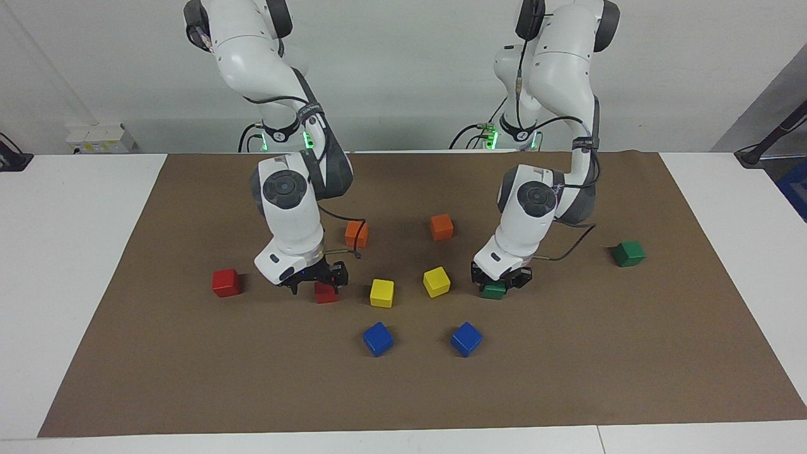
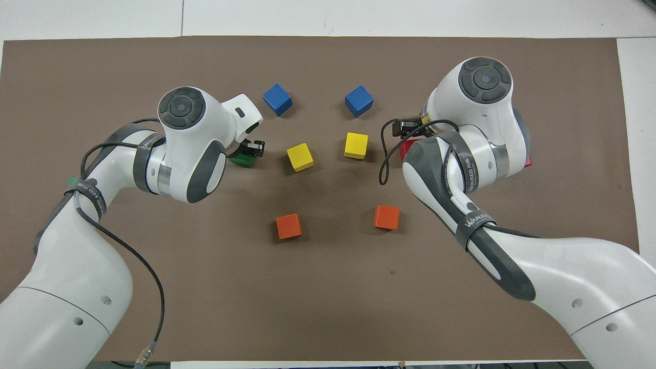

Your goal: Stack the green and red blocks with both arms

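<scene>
the left arm is down at the mat and the right is still above it, so this looks like the pick-up step, one block each.

the right gripper [image 1: 313, 284] is low over a red block [image 1: 326, 292] that sits on the brown mat [image 1: 189, 353], just beside one of the yellow blocks [image 1: 381, 293]. one finger [image 1: 294, 287] hangs clear on the side away from the block while the other is still above its top edge, so the fingers are apart and not yet squeezing anything. the second red block [image 1: 226, 282] sits untouched, further toward the right arm's end of the table.

the left gripper [image 1: 501, 280] is down on a green block [image 1: 493, 291] next to the other yellow block [image 1: 436, 281]. its black fingers hug the block's top, but i honestly can't tell if they're pinching it or just sitting around it. the second green block [image 1: 628, 253] is well apart, toward the left arm's end and a bit nearer the robots.

nothing is stacked yet, so my read is we're early on. next move as i see it: get each block centred between the fingers, close, lift straight up, then carry red over to red and green over to green. the yellows sit close by, so a sloppy lift could nudge them. orange and blue blocks are just clutter here.
</scene>
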Controlling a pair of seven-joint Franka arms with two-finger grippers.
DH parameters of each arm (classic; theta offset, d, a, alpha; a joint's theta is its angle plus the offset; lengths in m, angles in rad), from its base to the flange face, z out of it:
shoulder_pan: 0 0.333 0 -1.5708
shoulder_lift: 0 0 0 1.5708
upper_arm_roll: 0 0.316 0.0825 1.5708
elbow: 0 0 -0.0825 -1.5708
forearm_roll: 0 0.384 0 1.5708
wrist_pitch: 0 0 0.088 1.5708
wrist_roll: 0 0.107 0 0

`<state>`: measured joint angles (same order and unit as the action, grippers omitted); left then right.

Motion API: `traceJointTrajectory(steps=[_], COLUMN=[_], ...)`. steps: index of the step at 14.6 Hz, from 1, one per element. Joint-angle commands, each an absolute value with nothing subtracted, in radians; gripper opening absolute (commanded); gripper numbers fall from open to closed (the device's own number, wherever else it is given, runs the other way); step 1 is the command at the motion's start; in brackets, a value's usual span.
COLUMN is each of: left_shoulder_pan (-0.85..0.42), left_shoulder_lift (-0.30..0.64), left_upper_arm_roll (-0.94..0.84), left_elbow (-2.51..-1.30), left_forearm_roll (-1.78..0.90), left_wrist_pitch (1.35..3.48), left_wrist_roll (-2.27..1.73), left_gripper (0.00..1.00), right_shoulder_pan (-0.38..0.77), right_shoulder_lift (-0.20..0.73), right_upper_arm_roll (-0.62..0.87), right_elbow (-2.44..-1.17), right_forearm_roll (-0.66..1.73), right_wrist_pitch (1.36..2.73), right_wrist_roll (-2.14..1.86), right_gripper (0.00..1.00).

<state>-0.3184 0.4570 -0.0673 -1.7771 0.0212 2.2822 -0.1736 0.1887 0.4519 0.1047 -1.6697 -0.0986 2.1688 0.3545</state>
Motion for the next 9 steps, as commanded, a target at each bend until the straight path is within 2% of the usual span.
traceJointTrajectory(steps=[1,6,9], left_shoulder_pan=[-0.312,-0.166,-0.077], left_shoulder_lift=[0.414,0.246,0.186], left_upper_arm_roll=[-0.052,-0.055,-0.054], left_elbow=[-1.761,-1.759,-1.779], left_forearm_roll=[0.04,0.008,0.008], left_wrist_pitch=[2.223,2.036,1.965], left_wrist_roll=[-0.195,-0.181,-0.14], left_gripper=[0.0,0.0,0.0], right_shoulder_pan=[0.176,0.181,0.178], right_shoulder_lift=[0.408,0.394,0.399], right_upper_arm_roll=[0.112,0.115,0.127], right_elbow=[-1.752,-1.784,-1.787], right_forearm_roll=[-0.081,-0.08,-0.078], right_wrist_pitch=[2.217,2.201,2.204], right_wrist_roll=[0.321,0.273,0.253], right_gripper=[1.0,1.0,1.0])
